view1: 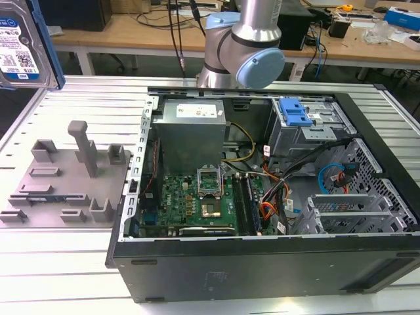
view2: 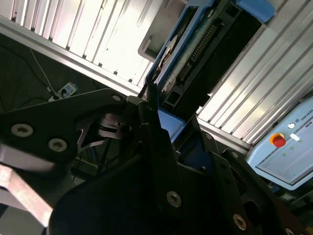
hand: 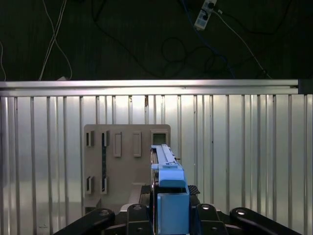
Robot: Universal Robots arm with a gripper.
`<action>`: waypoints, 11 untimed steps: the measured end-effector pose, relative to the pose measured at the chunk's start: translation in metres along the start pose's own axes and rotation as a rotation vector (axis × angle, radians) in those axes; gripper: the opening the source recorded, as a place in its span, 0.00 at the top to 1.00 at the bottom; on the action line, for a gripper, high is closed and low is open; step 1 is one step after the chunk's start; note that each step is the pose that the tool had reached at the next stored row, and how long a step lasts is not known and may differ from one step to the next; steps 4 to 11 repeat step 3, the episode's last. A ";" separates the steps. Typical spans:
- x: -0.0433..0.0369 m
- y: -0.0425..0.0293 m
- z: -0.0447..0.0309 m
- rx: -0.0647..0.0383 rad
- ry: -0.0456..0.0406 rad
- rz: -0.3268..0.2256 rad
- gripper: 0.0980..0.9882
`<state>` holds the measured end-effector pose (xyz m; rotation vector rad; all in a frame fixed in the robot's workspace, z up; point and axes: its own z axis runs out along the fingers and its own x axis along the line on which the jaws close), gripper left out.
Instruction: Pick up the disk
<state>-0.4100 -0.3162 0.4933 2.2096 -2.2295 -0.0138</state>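
The black jaws [hand: 168, 215] pinch the flat silver disk with blue side rails [hand: 166, 171] edge-on, lifted clear above the ribbed metal counter [hand: 244, 161]; directly beneath them sits the grey plastic holder tray with upright posts [hand: 122, 161], the open black computer case [view1: 262, 197] well aside

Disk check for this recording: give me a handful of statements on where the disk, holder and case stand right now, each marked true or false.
1. The disk is up in the air at the exterior view's left. True.
2. The hand is shut on the disk. True.
3. The disk lies flat on the grey holder. False: it is above the holder, edge-on in the first wrist view.
4. The computer case has its side panel on. False: it is open, with the motherboard in plain sight.
5. The holder sits inside the case. False: it sits beside it on the slatted table.
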 end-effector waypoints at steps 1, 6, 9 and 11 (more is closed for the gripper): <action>0.0000 0.0000 0.0000 0.000 0.0000 0.000 0.70; 0.0000 0.0000 0.0000 0.000 0.0000 0.000 0.70; 0.0000 0.0000 0.0000 0.000 0.0000 0.000 0.70; 0.0000 0.0000 0.0000 0.000 0.0000 0.000 0.70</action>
